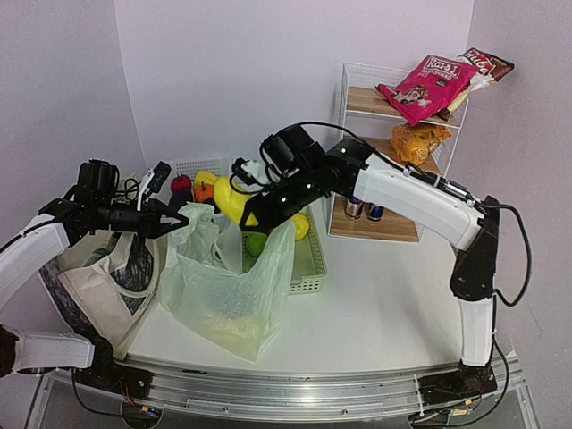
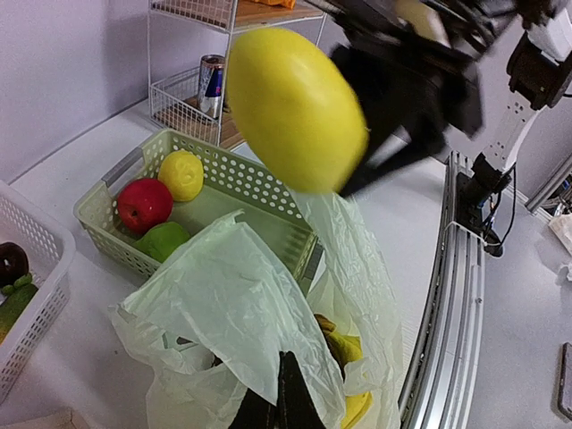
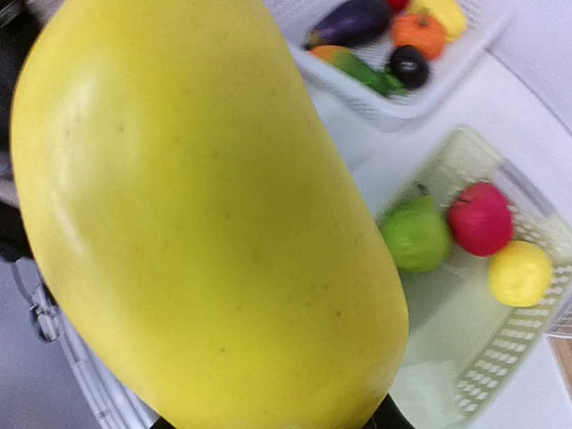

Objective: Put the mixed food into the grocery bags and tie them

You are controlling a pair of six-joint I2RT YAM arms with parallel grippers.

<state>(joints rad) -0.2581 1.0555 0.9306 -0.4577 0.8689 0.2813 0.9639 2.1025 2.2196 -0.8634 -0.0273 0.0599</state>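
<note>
Top external view: two bags, canvas tote (image 1: 94, 277) beside plastic bag (image 1: 232, 286). Right jaws grasp one yellow fruit (image 1: 234, 204) above plastic bag; left jaws clenched on its rim. Behind it, basket (image 1: 313, 261) holds three fruits (image 2: 143, 204). Bag contents obscured.

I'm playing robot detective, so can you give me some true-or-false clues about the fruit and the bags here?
1. The right gripper holds a big smooth yellow fruit above the pale-green plastic bag. True.
2. The left gripper is wide open and touches nothing. False: it is shut on the plastic bag's rim.
3. The pale-green perforated plastic basket holds a round red apple, a yellow lemon and a green pear. True.
4. The pink snack packet lies in that basket too. False: it lies on the top level of the white wire shelf.
</note>
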